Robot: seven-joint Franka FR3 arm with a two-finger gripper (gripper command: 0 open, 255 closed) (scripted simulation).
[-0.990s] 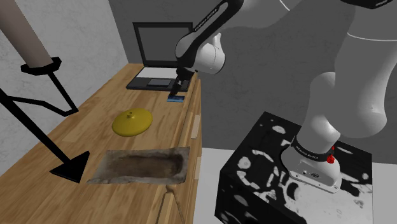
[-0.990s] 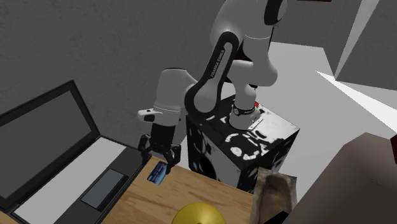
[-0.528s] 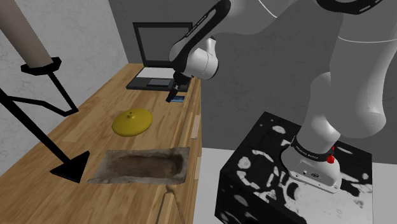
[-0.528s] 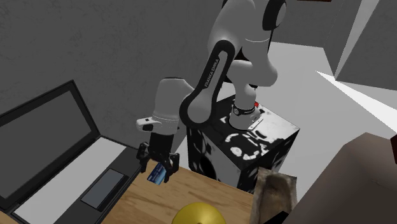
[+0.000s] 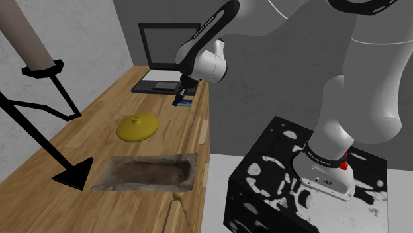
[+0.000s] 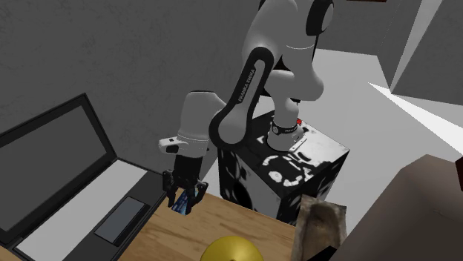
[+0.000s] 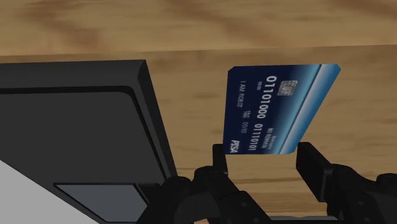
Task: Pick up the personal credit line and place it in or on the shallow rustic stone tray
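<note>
A dark blue credit card (image 7: 277,108) with white numbers sits between my gripper's (image 7: 265,156) two black fingers, which press on its opposite edges. In the shoulder view the gripper (image 5: 179,100) is low over the wooden table's far end, with the card (image 5: 185,102) beside the laptop's near corner. The second exterior view has the fingers drawn in around the card (image 6: 182,200). I cannot tell whether the card is off the wood. The shallow stone tray (image 5: 149,172) lies at the table's near end, well away from the gripper, and holds nothing; it also appears at the second exterior view's right (image 6: 323,219).
An open black laptop (image 5: 162,83) stands just behind the card. A yellow domed lid (image 5: 137,127) lies between the card and the tray. A black lamp-like frame (image 5: 46,132) crosses the shoulder view's left. The table edge runs right beside the card, and my stand (image 5: 304,179) is beyond it.
The fingers stood apart around the card and have now closed onto its edges. Before that the hand moved a little toward the laptop and turned. The card has stayed in place.
</note>
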